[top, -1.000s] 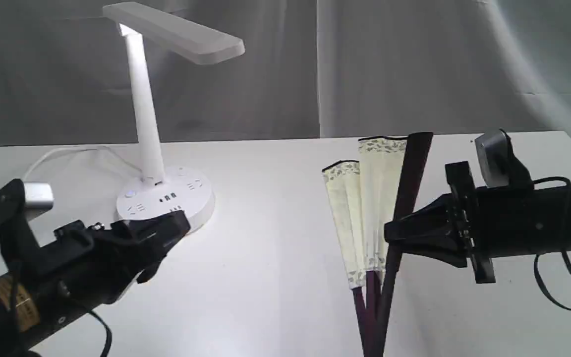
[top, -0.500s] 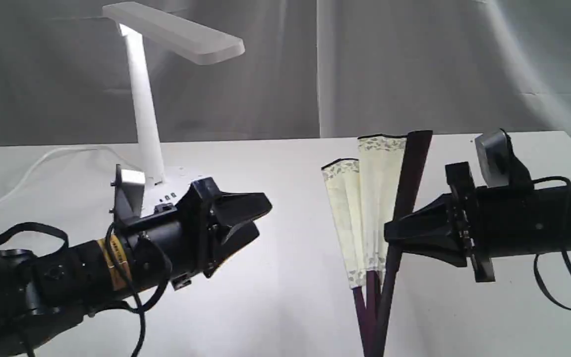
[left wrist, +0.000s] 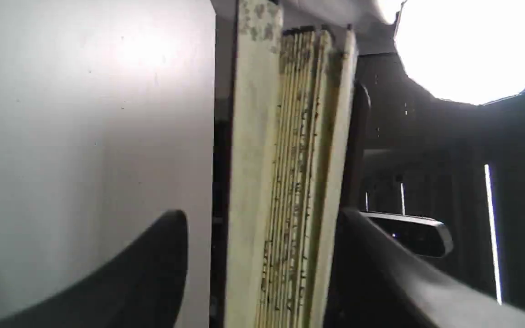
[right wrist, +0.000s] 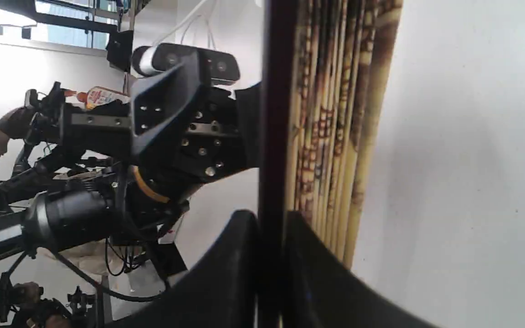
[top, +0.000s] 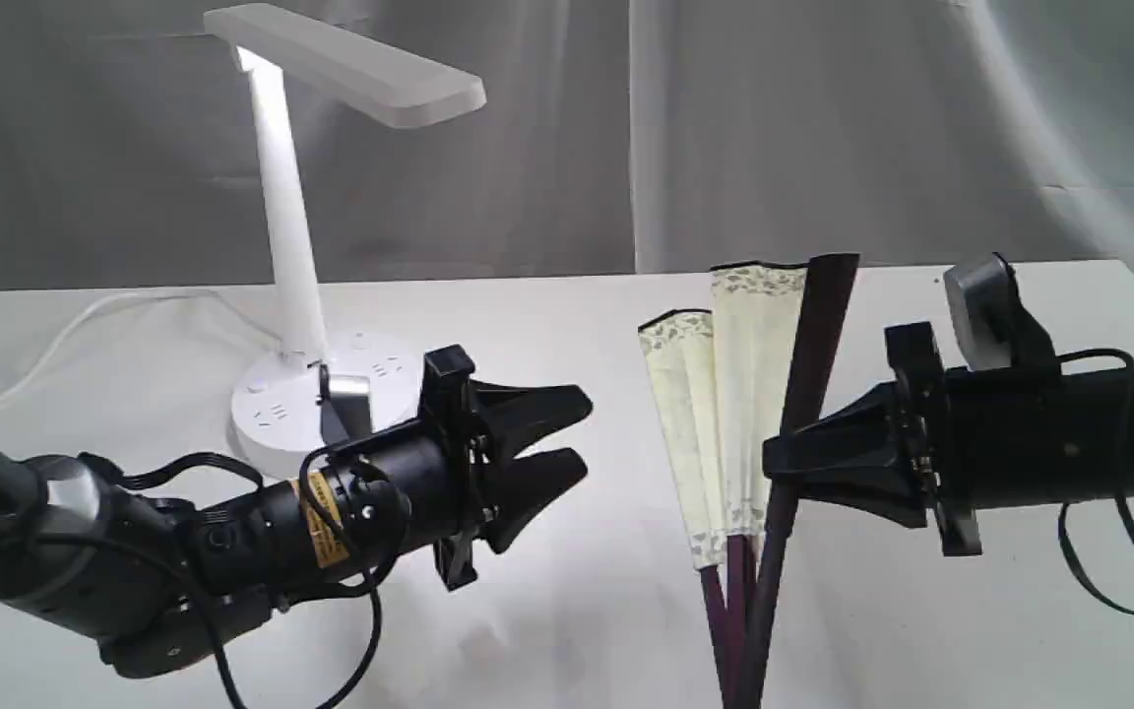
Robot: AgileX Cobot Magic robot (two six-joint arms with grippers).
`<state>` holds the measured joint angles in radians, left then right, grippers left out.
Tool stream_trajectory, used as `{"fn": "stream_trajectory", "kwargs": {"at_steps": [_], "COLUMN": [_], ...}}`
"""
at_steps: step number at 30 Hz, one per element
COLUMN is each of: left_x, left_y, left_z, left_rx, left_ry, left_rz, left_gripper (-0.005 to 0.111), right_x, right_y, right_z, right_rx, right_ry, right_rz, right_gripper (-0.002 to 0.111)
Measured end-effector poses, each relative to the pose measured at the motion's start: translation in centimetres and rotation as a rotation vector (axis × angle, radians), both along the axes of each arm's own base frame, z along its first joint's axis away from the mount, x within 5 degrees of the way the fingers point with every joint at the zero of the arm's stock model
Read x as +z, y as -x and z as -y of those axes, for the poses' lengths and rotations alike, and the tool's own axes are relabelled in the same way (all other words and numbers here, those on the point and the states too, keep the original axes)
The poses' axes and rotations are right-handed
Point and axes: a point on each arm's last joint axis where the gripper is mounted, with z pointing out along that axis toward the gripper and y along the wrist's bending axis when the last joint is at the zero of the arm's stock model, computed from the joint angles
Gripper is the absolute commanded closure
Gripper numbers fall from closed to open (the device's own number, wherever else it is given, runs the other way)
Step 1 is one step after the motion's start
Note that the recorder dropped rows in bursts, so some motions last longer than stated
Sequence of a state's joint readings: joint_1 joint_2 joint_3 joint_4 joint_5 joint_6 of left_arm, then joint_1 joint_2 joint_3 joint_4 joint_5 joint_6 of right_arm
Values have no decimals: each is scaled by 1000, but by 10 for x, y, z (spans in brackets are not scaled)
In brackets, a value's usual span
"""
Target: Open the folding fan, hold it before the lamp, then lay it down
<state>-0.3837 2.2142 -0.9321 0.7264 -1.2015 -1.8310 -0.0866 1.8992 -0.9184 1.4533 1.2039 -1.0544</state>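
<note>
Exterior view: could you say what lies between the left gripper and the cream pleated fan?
Nothing: the exterior view shows only bare white table between the left gripper and cream fan.

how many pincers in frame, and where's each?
2. The right pincer is shut on the dark guard of the folding fan. The left pincer is open in the air left of the fan, short of it. None looks hidden.

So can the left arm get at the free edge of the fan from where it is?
Probably yes. The left pincer is open and aimed at the fan, with nothing between them. The right pincer grips the dark outer rib, leaving the nearer paper edge free.
</note>
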Motion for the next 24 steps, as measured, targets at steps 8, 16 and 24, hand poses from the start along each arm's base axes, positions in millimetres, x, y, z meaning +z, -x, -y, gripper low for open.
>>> {"fn": "stream_trajectory", "kwargs": {"at_steps": [8,16,24], "left_x": [-9,3,2], "left_y": [-20,-33,-31], "left_z": [10,16,16], "left_rx": [-24,-30,-45], "left_ry": [30,64,59], "left_rz": [-2,43,44], "left_gripper": [57,57,59], "right_x": [1,4,6], "right_y": [0,4,4], "right_z": [-7,-37,-43], "right_rx": [8,72,73], "right_ry": [-10,-38,-53], "right_rz": [2,44,62], "right_gripper": [108,108,108]}}
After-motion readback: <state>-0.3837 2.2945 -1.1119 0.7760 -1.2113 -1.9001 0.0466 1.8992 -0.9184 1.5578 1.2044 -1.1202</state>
